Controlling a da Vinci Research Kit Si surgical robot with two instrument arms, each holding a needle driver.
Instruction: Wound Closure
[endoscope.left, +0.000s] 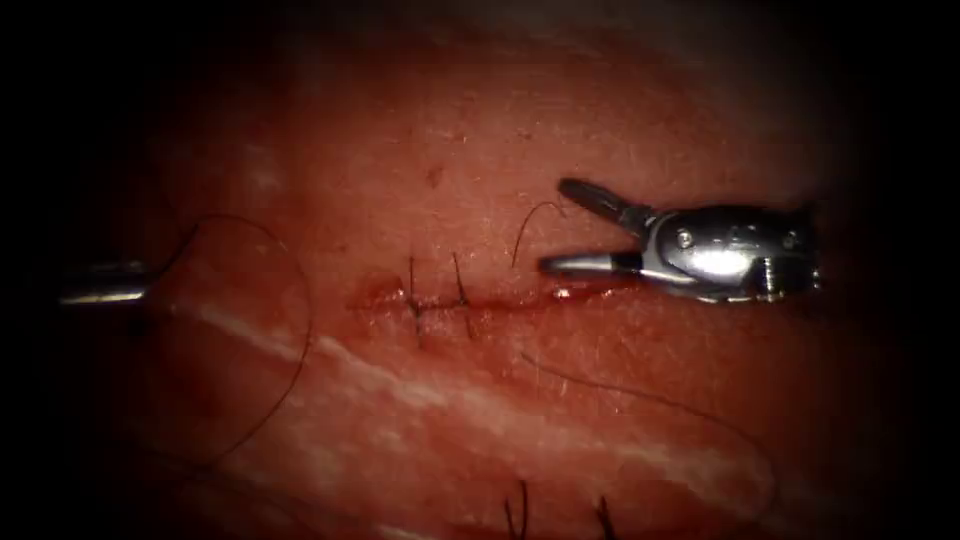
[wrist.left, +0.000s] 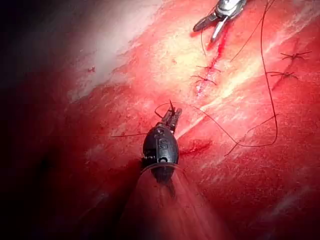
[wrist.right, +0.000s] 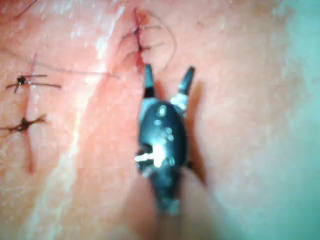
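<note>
I am holding the right tool (endoscope.left: 555, 225) low over the tissue (endoscope.left: 620, 420), its shaft lying nearly level, jaws spread in a wide V and gripping nothing. The lower jaw tip is sitting just above the middle part of the cut (endoscope.left: 500, 300), and a short curved thread end (endoscope.left: 530, 225) is arcing just beside the upper jaw tip. Two stitches (endoscope.left: 440, 295) are crossing the cut just beyond the jaw tips. My left tool (wrist.left: 171, 116) is resting well left of the cut, jaws closed on the thread (wrist.left: 267, 90), which is looping away from them across the tissue. I cannot make out the needle.
</note>
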